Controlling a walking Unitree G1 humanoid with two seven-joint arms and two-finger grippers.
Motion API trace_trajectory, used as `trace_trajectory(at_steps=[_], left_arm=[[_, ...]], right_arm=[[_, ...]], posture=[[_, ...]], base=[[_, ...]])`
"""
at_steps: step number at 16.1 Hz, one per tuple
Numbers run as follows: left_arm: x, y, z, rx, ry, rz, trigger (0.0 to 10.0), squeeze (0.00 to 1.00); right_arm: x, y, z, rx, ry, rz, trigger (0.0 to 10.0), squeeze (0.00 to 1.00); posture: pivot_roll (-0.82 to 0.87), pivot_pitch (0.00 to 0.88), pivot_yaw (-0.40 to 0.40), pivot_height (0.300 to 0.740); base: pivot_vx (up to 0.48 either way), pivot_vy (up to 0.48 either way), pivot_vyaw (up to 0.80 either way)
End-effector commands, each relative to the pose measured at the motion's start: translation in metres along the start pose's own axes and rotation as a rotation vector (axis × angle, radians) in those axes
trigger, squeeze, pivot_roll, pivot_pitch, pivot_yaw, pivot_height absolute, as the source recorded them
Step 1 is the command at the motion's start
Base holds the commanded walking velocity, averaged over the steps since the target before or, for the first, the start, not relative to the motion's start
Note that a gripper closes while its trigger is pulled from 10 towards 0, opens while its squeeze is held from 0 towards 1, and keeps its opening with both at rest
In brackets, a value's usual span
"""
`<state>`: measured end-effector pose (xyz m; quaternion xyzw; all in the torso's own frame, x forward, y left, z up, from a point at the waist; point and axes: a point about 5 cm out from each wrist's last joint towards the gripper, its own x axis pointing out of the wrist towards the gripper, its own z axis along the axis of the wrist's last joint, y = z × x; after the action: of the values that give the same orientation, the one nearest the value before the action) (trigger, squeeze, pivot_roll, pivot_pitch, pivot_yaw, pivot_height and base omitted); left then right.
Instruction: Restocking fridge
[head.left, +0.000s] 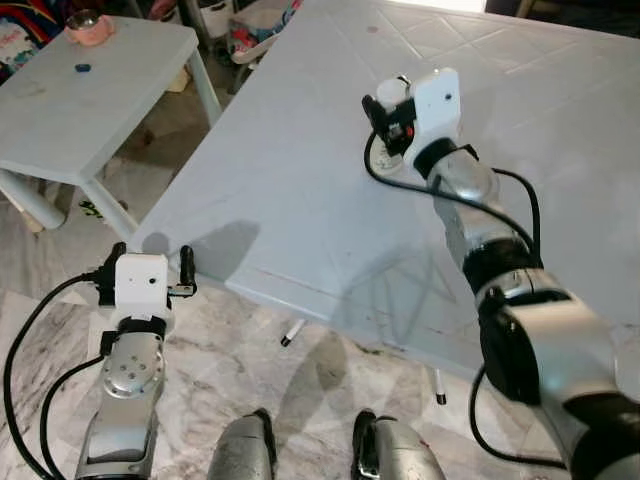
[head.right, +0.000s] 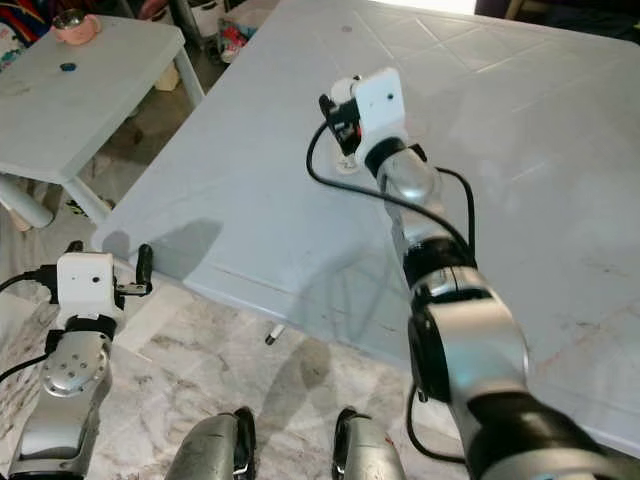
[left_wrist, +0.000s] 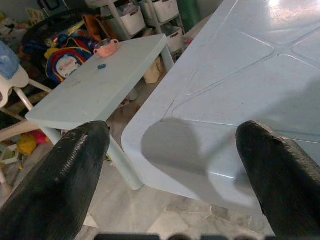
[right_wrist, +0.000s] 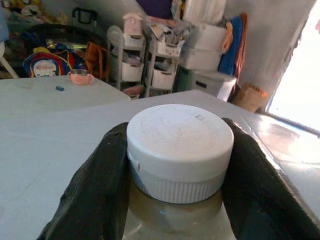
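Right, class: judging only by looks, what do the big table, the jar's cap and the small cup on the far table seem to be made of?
Big table: probably moulded plastic, pale blue, slightly glossy, with raised panel lines.
Cap: white plastic, matte, with a ribbed skirt; the right gripper has its fingers around it.
Cup: pink, likely plastic or ceramic; too small to tell.

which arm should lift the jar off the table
Right. The right gripper already has its fingers either side of the jar on the table; the left gripper hangs open beyond the table's corner.
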<state>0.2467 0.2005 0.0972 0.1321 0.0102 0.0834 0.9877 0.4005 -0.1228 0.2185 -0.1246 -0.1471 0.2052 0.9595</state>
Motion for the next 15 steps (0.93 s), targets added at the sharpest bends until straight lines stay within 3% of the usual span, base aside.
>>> trace_trajectory(at_steps=[1,2,3,4,5,7,9,10,15], left_arm=[[-0.006,-0.002,-0.017,0.001,0.090,-0.022,10.0,0.00],[-0.006,-0.005,-0.016,-0.015,0.083,-0.034,10.0,0.00],[-0.003,-0.008,-0.016,-0.030,0.082,-0.033,10.0,0.00],[-0.001,-0.009,-0.015,-0.032,0.080,-0.030,10.0,0.00],[0.005,-0.014,-0.011,-0.055,0.062,-0.025,10.0,0.00],[0.012,-0.020,-0.004,-0.082,0.033,-0.022,10.0,0.00],[0.014,-0.021,-0.002,-0.083,0.026,-0.018,10.0,0.00],[0.014,-0.020,-0.005,-0.081,0.029,-0.017,10.0,0.00],[0.011,-0.024,-0.019,-0.118,0.071,-0.001,10.0,0.00]], right_arm=[[-0.008,0.002,-0.010,-0.025,0.027,0.008,0.0,0.00],[-0.018,0.005,-0.017,-0.024,0.017,0.029,0.0,0.00],[-0.028,0.008,-0.022,-0.023,0.005,0.047,7.3,0.00],[-0.031,0.010,-0.023,-0.020,0.002,0.049,7.3,0.00],[-0.040,0.016,-0.024,0.017,-0.027,0.047,10.0,0.00],[-0.049,0.020,-0.021,0.068,-0.058,-0.017,10.0,0.00],[-0.052,0.025,-0.011,0.031,-0.113,-0.071,10.0,0.00],[-0.054,0.031,-0.010,0.056,-0.120,-0.088,10.0,0.00],[-0.054,0.044,-0.007,0.097,-0.095,-0.069,10.0,0.00]], posture=[[0.14,0.170,0.041,0.740],[0.12,0.162,0.040,0.740],[0.11,0.148,0.033,0.740],[0.10,0.142,0.027,0.740],[0.09,0.126,0.012,0.740],[0.09,0.106,0.000,0.740],[0.08,0.093,-0.001,0.740],[0.08,0.086,-0.002,0.740],[0.04,0.076,-0.029,0.740]], base=[[0.000,0.000,0.00],[0.000,0.000,0.00],[0.000,0.000,0.00],[0.000,0.000,0.00],[0.000,0.000,0.00],[0.000,0.294,0.00],[0.000,0.142,0.80],[0.000,0.000,0.80],[0.000,0.126,0.80]])
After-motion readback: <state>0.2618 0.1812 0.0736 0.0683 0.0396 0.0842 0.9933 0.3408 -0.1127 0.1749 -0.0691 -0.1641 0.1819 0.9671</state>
